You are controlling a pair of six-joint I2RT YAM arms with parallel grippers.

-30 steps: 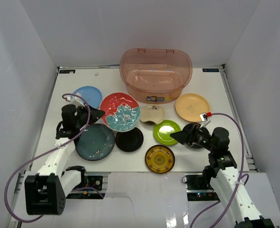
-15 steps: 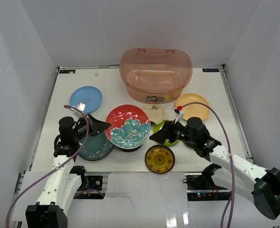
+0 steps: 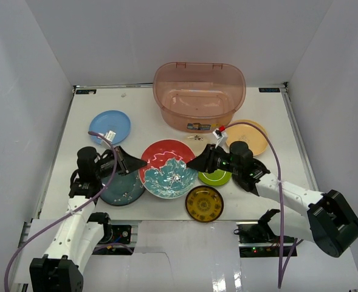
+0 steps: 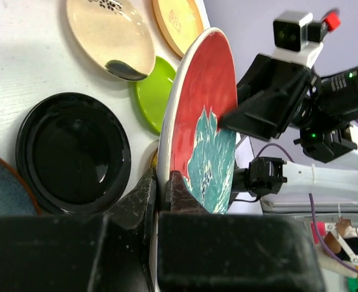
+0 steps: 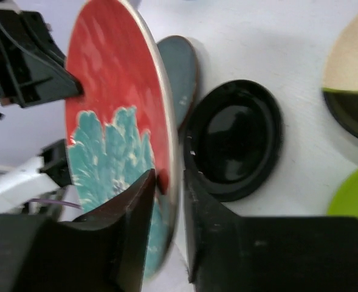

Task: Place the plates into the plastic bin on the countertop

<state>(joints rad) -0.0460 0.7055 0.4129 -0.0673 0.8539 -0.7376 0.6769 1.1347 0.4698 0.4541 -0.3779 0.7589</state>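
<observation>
The red floral plate [image 3: 168, 168] hangs tilted above the countertop [image 3: 270, 112], held at both sides. My left gripper [image 3: 140, 164] is shut on its left rim; in the left wrist view the rim [image 4: 206, 121] sits pinched between the jaws [image 4: 164, 182]. My right gripper [image 3: 194, 164] clamps the opposite rim, and the right wrist view shows the plate [image 5: 115, 128] between its fingers [image 5: 169, 182]. The pinkish plastic bin [image 3: 199, 85] stands at the back with nothing in it. The other plates lie flat on the countertop.
A light blue plate [image 3: 110, 125] lies at the left, a dark teal one [image 3: 119, 189] under the left arm. Lime green [image 3: 215, 178] and gold [image 3: 204, 204] plates sit near the front. An orange plate [image 3: 254, 135] lies at the right. A black plate [image 4: 72, 152] and a cream plate [image 4: 109, 33] lie beneath.
The left gripper carried the red floral plate toward the front. The right arm swung left to the plate's right rim and its jaws closed on it.
</observation>
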